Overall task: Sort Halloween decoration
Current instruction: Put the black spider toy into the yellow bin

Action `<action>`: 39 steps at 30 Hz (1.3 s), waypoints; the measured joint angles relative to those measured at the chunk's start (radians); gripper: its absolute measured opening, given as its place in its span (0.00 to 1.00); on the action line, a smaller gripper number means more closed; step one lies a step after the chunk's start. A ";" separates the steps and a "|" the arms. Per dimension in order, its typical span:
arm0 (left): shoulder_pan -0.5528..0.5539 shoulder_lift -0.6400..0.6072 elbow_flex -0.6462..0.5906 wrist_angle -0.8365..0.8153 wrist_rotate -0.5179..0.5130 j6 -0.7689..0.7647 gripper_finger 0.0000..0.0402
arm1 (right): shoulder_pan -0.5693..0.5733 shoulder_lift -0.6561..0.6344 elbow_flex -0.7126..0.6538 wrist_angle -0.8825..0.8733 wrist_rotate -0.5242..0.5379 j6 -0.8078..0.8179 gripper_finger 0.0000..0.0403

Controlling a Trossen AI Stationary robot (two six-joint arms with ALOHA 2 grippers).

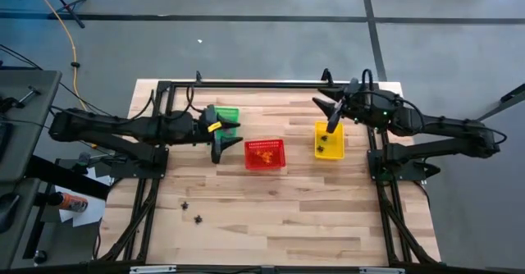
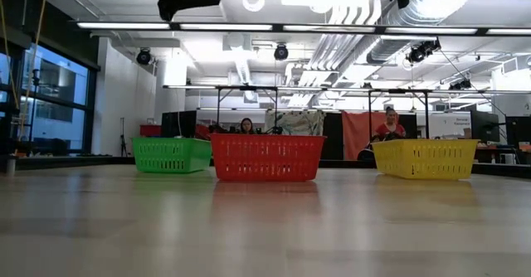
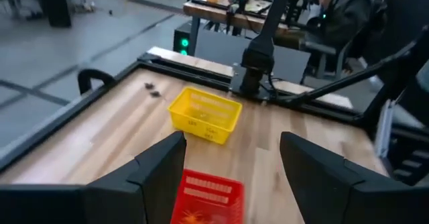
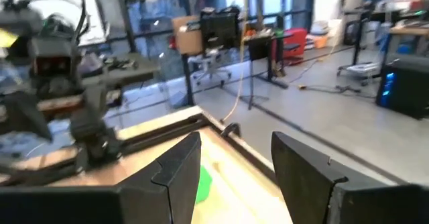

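Trinkets: two small black ones (image 1: 192, 212) lie loose on the bare wood at the table's near left, well apart from the baskets. Farther back, a row of three: green basket (image 1: 223, 116) on the left, red basket (image 1: 265, 154) in the middle holding orange trinkets (image 1: 264, 152), yellow basket (image 1: 329, 140) on the right holding dark trinkets (image 1: 325, 143). Left gripper (image 1: 223, 143) hangs between green and red, fingers spread, grasping nothing. Right gripper (image 1: 331, 120) sits above yellow's far end, fingers apart, nothing between them.
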 joint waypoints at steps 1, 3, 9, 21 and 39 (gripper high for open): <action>0.000 -0.001 0.000 0.000 -0.001 0.025 0.58 | 0.000 0.007 0.000 -0.006 -0.012 0.008 0.44; 0.000 0.000 0.000 -0.010 -0.001 0.066 0.58 | 0.000 0.024 -0.001 0.005 -0.036 0.021 0.44; 0.000 0.001 0.000 -0.037 0.010 0.106 0.58 | 0.004 0.044 -0.001 0.001 -0.071 0.025 0.44; 0.000 0.001 0.000 -0.008 0.011 0.100 0.58 | 0.005 0.094 0.000 0.123 -0.343 -0.006 0.44; -0.043 0.067 0.239 -0.722 0.037 -0.093 0.58 | 0.042 0.252 0.000 0.231 -0.497 -0.065 0.44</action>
